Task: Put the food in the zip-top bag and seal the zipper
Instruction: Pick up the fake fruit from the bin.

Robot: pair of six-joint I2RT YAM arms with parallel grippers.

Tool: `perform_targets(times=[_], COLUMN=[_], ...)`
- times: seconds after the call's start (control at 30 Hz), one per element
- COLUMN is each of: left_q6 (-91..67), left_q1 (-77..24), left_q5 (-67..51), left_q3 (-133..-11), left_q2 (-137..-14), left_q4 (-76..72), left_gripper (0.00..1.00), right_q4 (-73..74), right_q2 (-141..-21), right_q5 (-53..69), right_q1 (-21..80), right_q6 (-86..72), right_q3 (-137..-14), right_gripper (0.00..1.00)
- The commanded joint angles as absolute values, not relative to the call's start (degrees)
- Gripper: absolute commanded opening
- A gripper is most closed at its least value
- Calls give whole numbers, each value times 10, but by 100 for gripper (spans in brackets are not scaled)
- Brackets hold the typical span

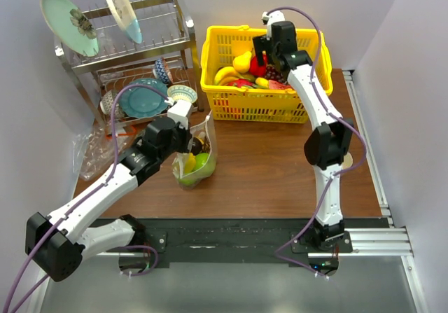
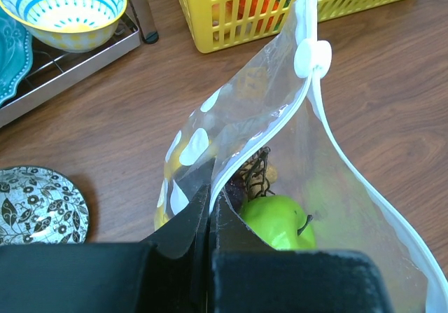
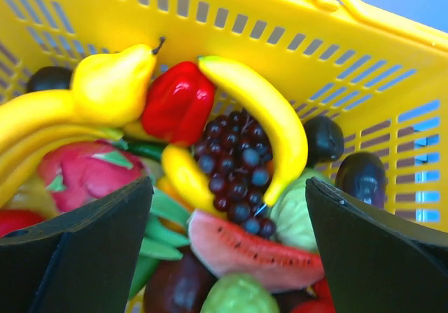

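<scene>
- On the near side, the left gripper (image 2: 210, 211) was clamped shut on one lip of the zip-top bag (image 2: 280, 124). It held the bag upright on the table (image 2: 91, 138), prob. so the mouth gaped for drops from above.
- The zipper (image 2: 312, 58) was unsealed, w/ its white slider parked at the far end, clear of the opening.
- Already inside: a green apple (image 2: 276, 223), plus smth dark and tan behind it; couldn't tell what.
- The right gripper (image 3: 227, 215) hung w/ jaws wide over the yellow basket (image 3: 210, 12), approx. above the dark grapes (image 3: 234, 162). Looked like it was lining up a pick.
- My read: filling phase, sealing not begun. Risk was the bag flopping if that pinch slipped.
</scene>
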State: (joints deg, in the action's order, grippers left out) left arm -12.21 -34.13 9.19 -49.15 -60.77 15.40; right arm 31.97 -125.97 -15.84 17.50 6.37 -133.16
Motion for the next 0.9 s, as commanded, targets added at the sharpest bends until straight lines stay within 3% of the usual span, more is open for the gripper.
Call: perform_targets(times=[0.0,0.13,0.5,0.7,0.87], left_q6=[-115,-115,-113,-113,-113], left_q1=[-337,-337,-338,-337,-337], left_q5=[93,91,93,93,92], left_q3=[-485,-484,-487,-490,-490], left_q2=[-607,-611,-619,-620,-620], left_q4=[129,131,131,134,135], left_gripper=[0,0,0,0,0], right_q4=[282,215,235,252,348], right_q2=[-1309,-1331,-1357,-1283,-1225], right_q5=[-204,-192,-182,-179,-184], right_q1=[166,155,105,96,96], right_q6=[111,112,37,24,7], right_q3=[-1388,-1373,-1378,-1299,-1274], right_gripper=[97,99,98,98,99])
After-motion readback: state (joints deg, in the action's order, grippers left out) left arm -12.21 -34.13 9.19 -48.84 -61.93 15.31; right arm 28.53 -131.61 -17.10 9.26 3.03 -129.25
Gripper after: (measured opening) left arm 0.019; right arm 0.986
